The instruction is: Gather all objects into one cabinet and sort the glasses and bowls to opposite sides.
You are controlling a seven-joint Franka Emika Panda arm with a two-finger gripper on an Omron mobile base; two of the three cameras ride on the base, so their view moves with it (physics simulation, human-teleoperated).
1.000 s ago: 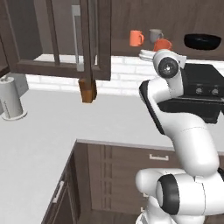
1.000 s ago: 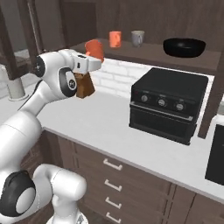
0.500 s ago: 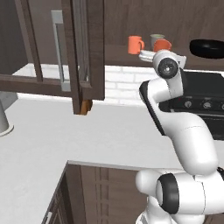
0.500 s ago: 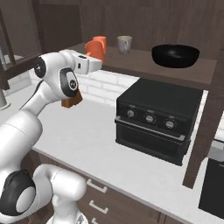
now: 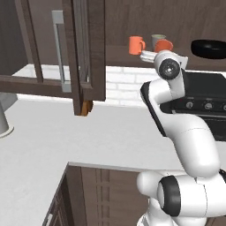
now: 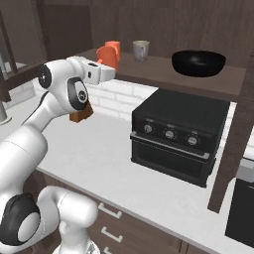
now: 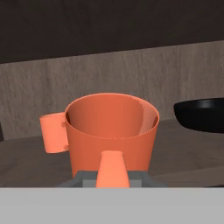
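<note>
Left base view: my pincer (image 5: 149, 54) reaches to the open cabinet shelf (image 5: 119, 56), with one orange mug (image 5: 164, 45) at its tip; a second orange mug (image 5: 136, 45) and the grey-green mug (image 5: 157, 40) stand just behind, and the black bowl (image 5: 209, 47) sits at the far right.
Right base view: the mug at my tip hangs over the shelf's front edge, above the white table (image 6: 94, 154) and left of the black oven (image 6: 178, 134); the bowl is well apart on the right.
Hand view: the pincer is clamped on the mug's handle; the cup hangs upright, with the bowl's rim to its right.
Doing it well: I judge I should set this mug down near the other mugs, away from the bowl, level and unhurried, releasing only once its base rests.
</note>
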